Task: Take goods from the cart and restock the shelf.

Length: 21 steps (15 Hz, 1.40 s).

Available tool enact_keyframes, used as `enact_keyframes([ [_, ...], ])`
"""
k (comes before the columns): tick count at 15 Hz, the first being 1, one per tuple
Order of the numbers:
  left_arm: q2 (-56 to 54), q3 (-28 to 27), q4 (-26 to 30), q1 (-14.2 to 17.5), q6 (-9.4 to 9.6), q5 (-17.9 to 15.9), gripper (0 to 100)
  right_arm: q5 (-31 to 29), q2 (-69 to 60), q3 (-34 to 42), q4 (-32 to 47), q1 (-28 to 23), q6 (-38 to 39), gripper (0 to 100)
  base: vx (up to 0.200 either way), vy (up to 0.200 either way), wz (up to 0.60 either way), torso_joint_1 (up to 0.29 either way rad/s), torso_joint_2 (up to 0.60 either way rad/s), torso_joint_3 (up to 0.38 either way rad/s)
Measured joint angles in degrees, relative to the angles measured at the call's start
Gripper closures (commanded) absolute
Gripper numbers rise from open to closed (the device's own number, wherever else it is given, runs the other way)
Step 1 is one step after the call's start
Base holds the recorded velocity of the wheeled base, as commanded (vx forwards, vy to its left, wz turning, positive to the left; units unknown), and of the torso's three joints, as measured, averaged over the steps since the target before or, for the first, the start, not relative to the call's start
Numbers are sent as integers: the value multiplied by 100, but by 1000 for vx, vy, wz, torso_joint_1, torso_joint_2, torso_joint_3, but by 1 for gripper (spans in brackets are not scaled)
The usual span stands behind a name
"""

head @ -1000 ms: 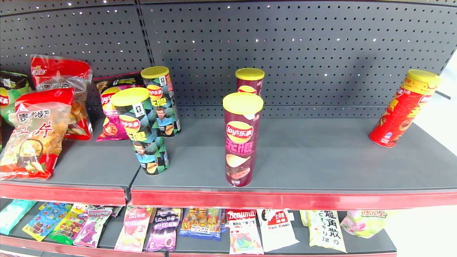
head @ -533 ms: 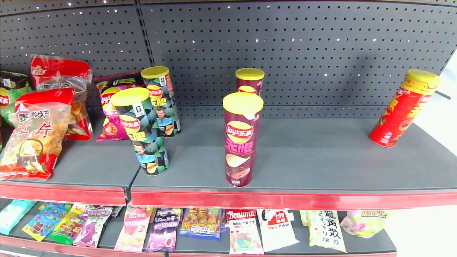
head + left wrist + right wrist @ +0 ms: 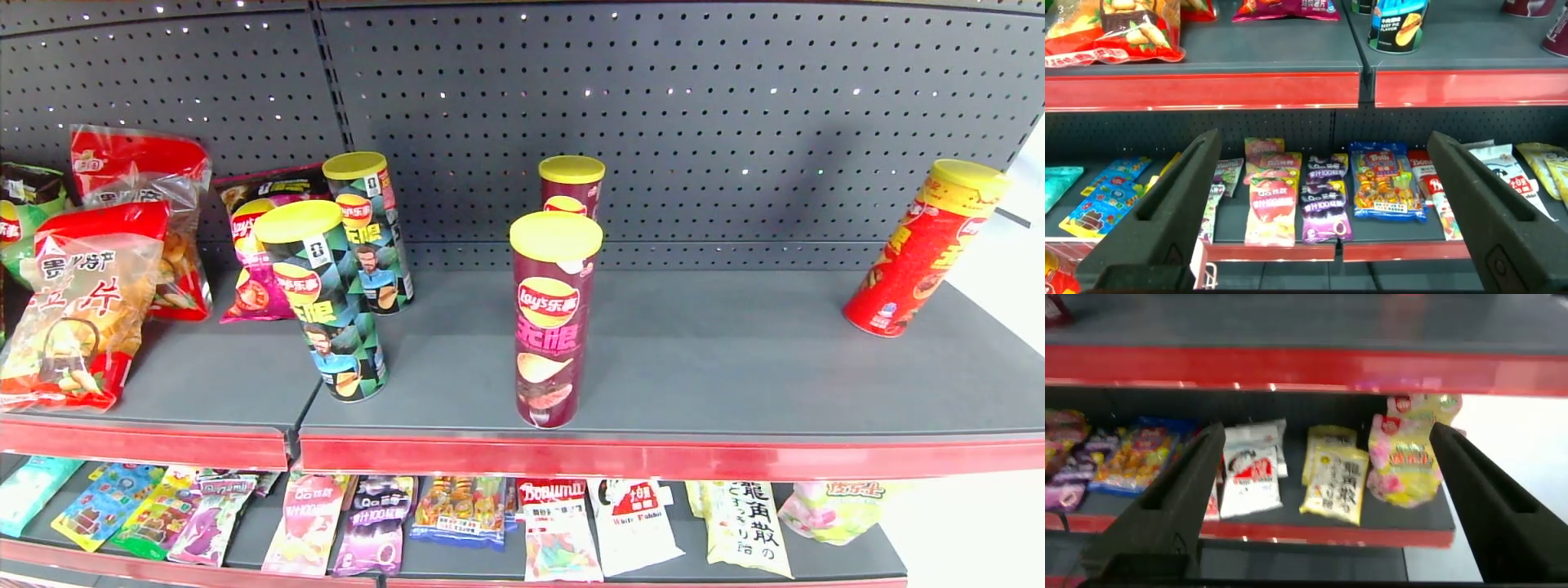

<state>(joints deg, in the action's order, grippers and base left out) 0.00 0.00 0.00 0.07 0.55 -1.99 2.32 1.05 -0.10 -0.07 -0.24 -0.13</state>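
The grey shelf (image 3: 718, 359) with a red front lip carries upright chip cans: a maroon can (image 3: 553, 318) near the front, a second maroon can (image 3: 571, 186) behind it, two green-patterned cans (image 3: 322, 298), and a red can (image 3: 927, 247) at the far right. Snack bags (image 3: 82, 302) lie at the left end. My left gripper (image 3: 1323, 212) hangs open and empty below the shelf lip, facing the lower shelf's packets (image 3: 1323, 200). My right gripper (image 3: 1327, 498) is also open and empty, facing white and yellow packets (image 3: 1335, 482) on the lower shelf.
A perforated grey back panel (image 3: 653, 114) stands behind the shelf. A wide bare stretch of shelf lies between the maroon cans and the red can. The lower shelf (image 3: 865, 555) holds a row of flat snack packets. The shelf unit ends at the right.
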Motion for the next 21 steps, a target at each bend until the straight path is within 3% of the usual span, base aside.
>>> enact_keyframes([
  [7,0,0,0,-2,-1,-1,0,-5,-102,10,0,24,0,0,-200,0,0,4,2,2],
  [10,0,0,0,-5,-1,0,0,-7,-102,10,0,24,0,0,0,0,0,0,0,0],
  [21,0,0,0,-5,-1,0,0,-35,-102,10,0,24,0,0,0,0,600,4,2,4],
])
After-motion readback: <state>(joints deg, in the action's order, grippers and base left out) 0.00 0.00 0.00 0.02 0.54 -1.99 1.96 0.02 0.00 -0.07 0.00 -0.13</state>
